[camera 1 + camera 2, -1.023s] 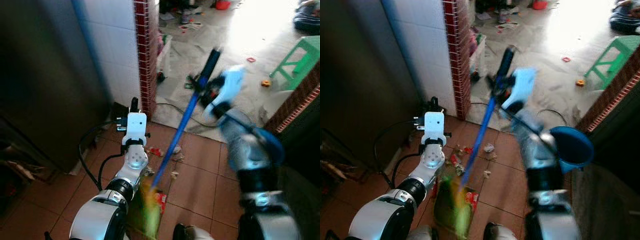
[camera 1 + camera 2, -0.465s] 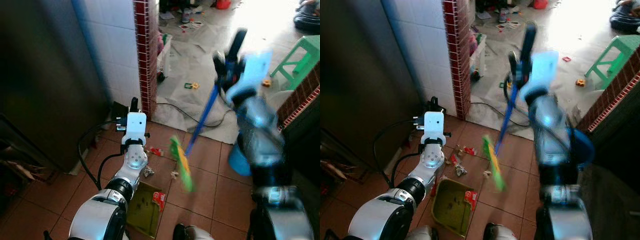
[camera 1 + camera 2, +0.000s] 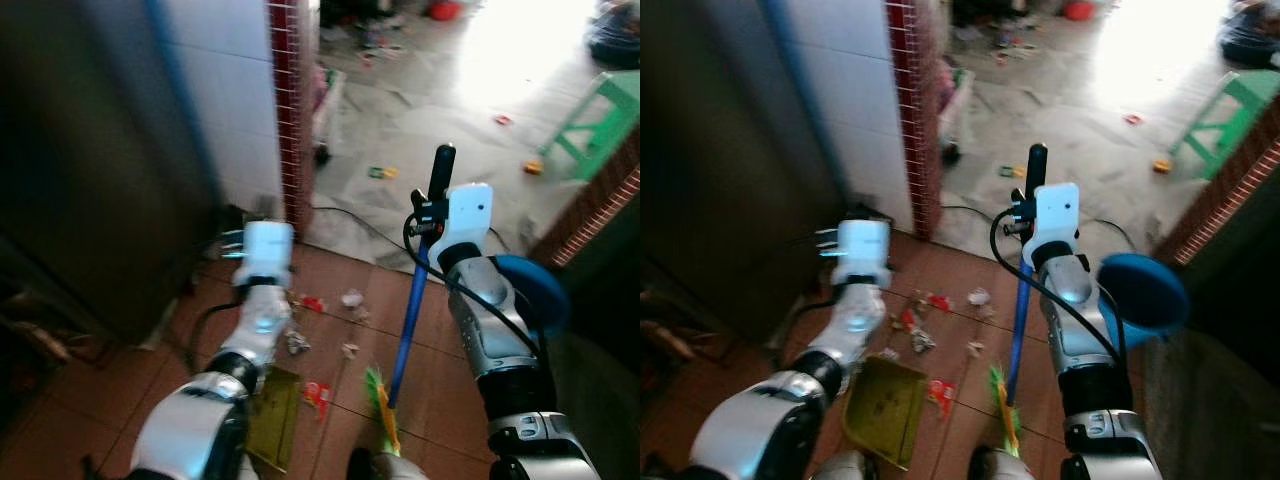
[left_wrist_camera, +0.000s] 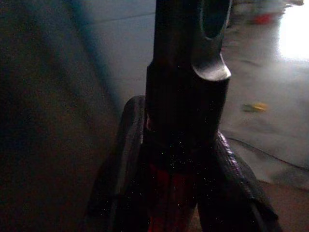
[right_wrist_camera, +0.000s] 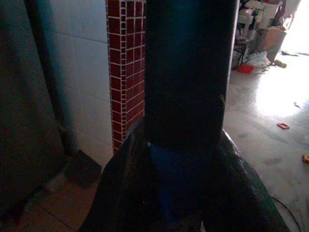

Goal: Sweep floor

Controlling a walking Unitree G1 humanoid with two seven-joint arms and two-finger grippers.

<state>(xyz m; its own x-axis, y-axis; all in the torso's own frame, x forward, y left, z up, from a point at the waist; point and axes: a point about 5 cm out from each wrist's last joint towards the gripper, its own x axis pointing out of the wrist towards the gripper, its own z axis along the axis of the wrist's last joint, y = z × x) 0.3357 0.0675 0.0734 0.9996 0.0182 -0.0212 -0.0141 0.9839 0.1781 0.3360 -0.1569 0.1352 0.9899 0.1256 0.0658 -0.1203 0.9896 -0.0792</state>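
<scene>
Terracotta floor tiles [image 3: 420,365] are seen underfoot, giving way to a pale, littered floor beyond a white-tiled wall [image 3: 855,110] edged with a red brick column [image 3: 908,110]. A blue-handled broom [image 3: 1019,320] is held nearly upright by the right tool [image 3: 432,208], whose fingers are closed around the black grip at the top of the handle; in the right wrist view the dark handle [image 5: 186,72] is seen clamped between the two fingers [image 5: 120,188]. The green bristles [image 3: 380,410] are set on the tiles just by the robot's feet. A yellow-green dustpan [image 3: 883,410] is held low on the floor by the left tool [image 3: 858,250], closed on the pan's handle, as the left wrist view shows with the dark handle [image 4: 186,87] between its fingers [image 4: 120,164]. Small scraps of litter [image 3: 925,320] are scattered on the tiles between pan and broom. A blue basin [image 3: 1145,295] is seen beside the right arm, and a green stool [image 3: 600,115] well away on the bright floor.
</scene>
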